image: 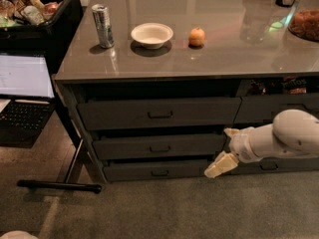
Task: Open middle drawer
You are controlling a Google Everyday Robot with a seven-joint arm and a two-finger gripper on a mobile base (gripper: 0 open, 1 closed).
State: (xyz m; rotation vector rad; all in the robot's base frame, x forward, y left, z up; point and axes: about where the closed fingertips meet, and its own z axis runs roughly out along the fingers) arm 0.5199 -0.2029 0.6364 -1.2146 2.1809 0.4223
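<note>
Gripper [225, 149] hangs low at the cabinet front, just off the right end of the middle drawer [124, 146], prob. set at drawer height for a reach; fingers spread, nothing betw. them; drawer looks shut, its handle [159, 148] well to the left, untouched. Glossy grey counter [224, 54] holds can [103, 26], bowl [151, 35] & orange fruit [197, 36]; laptop [25, 83] at left; carpet [174, 208] below.

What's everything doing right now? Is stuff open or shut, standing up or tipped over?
middle drawer: looks shut.
hand: open, holding nothing, low by the middle drawer's right end.
laptop: open, screen lit.
can: standing upright.
bowl: right way up, empty.
</note>
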